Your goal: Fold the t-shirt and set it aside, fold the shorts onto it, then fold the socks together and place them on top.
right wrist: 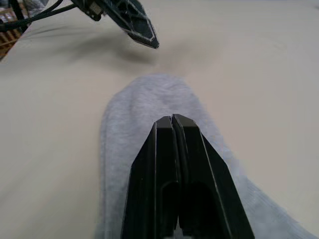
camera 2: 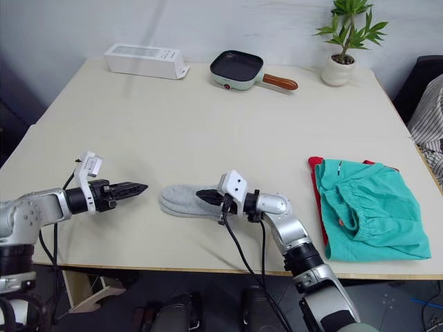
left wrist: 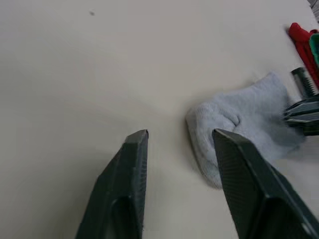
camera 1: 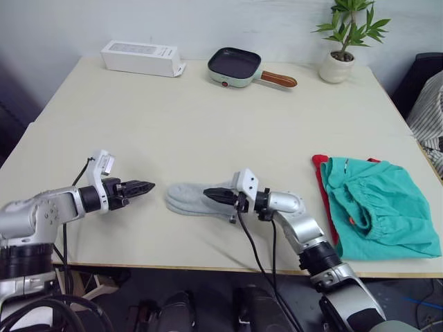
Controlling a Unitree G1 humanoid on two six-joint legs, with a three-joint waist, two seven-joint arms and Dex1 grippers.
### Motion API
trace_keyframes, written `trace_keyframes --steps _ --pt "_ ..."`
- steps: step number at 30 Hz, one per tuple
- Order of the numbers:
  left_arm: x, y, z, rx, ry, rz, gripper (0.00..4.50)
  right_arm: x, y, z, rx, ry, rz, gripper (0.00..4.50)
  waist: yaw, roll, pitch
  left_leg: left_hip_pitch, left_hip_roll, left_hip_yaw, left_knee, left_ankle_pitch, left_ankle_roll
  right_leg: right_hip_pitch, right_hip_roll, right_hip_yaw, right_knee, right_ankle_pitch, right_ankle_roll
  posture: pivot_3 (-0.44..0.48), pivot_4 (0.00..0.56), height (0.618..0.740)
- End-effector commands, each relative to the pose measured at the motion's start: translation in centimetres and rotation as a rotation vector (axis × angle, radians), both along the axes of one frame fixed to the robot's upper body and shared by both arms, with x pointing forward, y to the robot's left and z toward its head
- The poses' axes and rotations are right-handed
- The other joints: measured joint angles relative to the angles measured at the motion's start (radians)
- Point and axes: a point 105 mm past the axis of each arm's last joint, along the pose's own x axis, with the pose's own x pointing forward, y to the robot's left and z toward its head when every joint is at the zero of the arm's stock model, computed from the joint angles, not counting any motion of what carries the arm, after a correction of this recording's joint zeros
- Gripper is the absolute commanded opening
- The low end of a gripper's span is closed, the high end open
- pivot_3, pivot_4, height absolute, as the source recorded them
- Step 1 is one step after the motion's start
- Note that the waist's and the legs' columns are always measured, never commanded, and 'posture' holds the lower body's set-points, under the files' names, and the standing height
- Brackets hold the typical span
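Shorts [camera 1: 377,207] lie folded over the t-shirt [camera 1: 320,181] at right. The right pincer [camera 1: 213,195], pressed together, pins the socks [camera 1: 190,198]; the left pincer [camera 1: 142,187], spread, waits nearby.

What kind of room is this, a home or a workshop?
Probably a lab staged to look homely: a plain table with a small frying pan, a potted plant and laundry, but cables trail below its edge.

**Four views over one table**

Both head cameras look forward and down across the table [camera 1: 208,124], sharing nearly the same scene. The left wrist camera looks low along its fingers [left wrist: 127,189] toward the socks [left wrist: 239,134]; the right wrist camera sits close above them.
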Motion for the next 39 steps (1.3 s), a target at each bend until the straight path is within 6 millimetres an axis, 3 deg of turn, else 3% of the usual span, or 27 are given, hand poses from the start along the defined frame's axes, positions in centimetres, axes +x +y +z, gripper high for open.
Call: trace_keyframes --steps 1,6,11,16,20,23,31,39 --pt "-0.6 -0.9 -0.4 -0.008 0.116 -0.026 3.29 0.5 -0.2 0.2 -0.004 -0.015 -0.001 0.0 -0.002 0.0 0.0 0.0 0.0 0.0 0.0 0.0 0.0 0.0 0.0 0.0 0.0 0.0 0.0 0.0 0.15 0.74" --pt "-0.4 -2.2 -1.8 0.026 0.206 -0.044 3.29 0.6 -0.4 -0.4 -0.027 -0.002 0.008 0.0 -0.003 0.0 0.0 0.001 0.0 0.0 0.0 0.001 -0.002 0.0 0.0 0.0 0.002 0.0 0.0 0.0 0.15 0.74" --pt "0.6 -4.3 -1.4 -0.039 0.18 -0.079 3.29 0.7 -0.5 -0.6 -0.036 0.006 0.008 0.0 0.007 -0.001 0.0 0.002 0.0 0.0 0.001 0.001 -0.002 0.001 0.0 0.0 0.002 0.0 0.0 0.0 0.15 0.74" --pt "1.1 -5.0 -1.0 0.027 0.126 -0.105 2.17 0.7 -0.7 -0.8 -0.05 0.006 0.0 0.0 0.008 -0.001 -0.001 0.002 -0.001 0.0 0.001 0.001 -0.002 0.001 -0.001 0.001 0.003 0.0 0.0 0.0 0.15 0.74" --pt "1.8 -5.3 0.4 0.054 0.037 -0.104 0.82 0.9 -1.3 -1.0 -0.062 0.01 -0.012 0.0 0.008 -0.001 -0.001 0.002 -0.001 0.0 0.001 0.001 -0.002 0.001 -0.001 0.001 0.003 0.0 0.0 0.0 0.15 0.74" --pt "1.1 -6.6 1.9 0.085 -0.012 -0.202 0.05 0.9 -1.4 -1.2 -0.066 0.014 -0.014 0.0 0.01 -0.001 -0.001 0.002 -0.001 0.0 0.001 0.001 -0.002 0.001 -0.001 0.001 0.003 0.0 0.0 0.0 0.15 0.74" --pt "0.4 -11.9 5.1 0.116 -0.135 -0.443 0.05 1.2 -2.0 -1.4 -0.062 0.032 -0.043 0.0 0.017 -0.001 -0.001 0.002 -0.001 0.0 0.001 0.001 -0.002 0.001 -0.001 0.001 0.002 0.0 0.0 0.0 0.15 0.74" --pt "1.5 -15.3 2.6 0.089 -0.164 -0.503 0.05 1.2 -3.0 -0.8 -0.048 0.026 -0.088 0.0 0.02 -0.001 -0.001 0.002 -0.001 0.0 0.001 0.001 -0.002 0.0 0.0 0.002 0.003 0.0 0.0 0.0 0.15 0.74"
